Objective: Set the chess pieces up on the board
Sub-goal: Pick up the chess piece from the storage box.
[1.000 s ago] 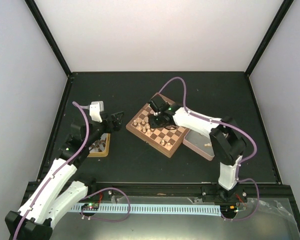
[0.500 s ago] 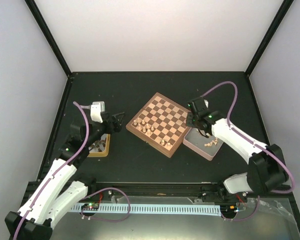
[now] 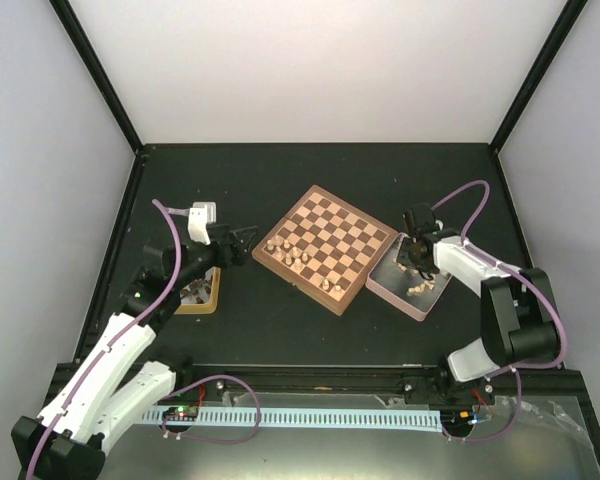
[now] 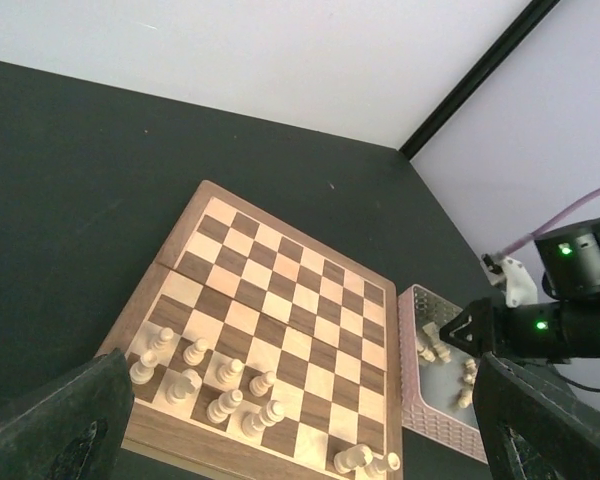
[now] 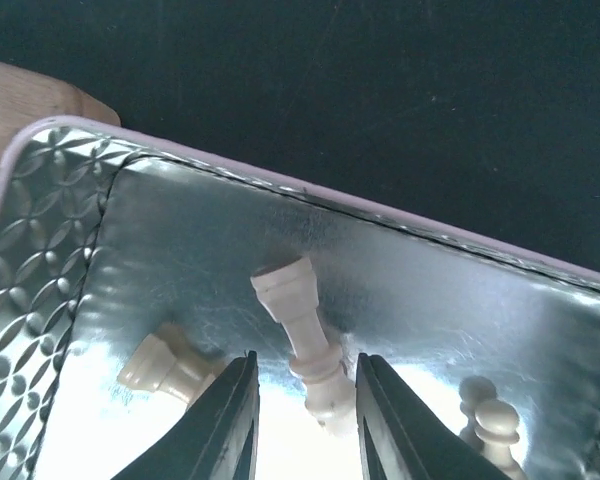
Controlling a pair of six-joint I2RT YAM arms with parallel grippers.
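The board (image 3: pixel 326 247) lies in the middle of the table and also shows in the left wrist view (image 4: pixel 280 320). Several pale chess pieces (image 3: pixel 290 256) stand along its near-left edge (image 4: pixel 215 385), and two more sit at the near corner (image 4: pixel 365 460). My right gripper (image 3: pixel 416 260) is down inside the grey tray (image 3: pixel 392 290). Its jaws stand open on either side of a pale piece (image 5: pixel 302 325) lying on the tray floor, with a gap on both sides. My left gripper (image 3: pixel 244 238) is wide open and empty, held above the table left of the board.
More loose pale pieces (image 5: pixel 165 365) lie in the grey tray (image 5: pixel 40 250). A yellow-wood tray (image 3: pixel 211 296) with dark pieces sits under my left arm. Black frame posts stand at the table's back corners.
My right arm has swung from over the board to the grey tray and come down into it. My left gripper has shifted slightly right.
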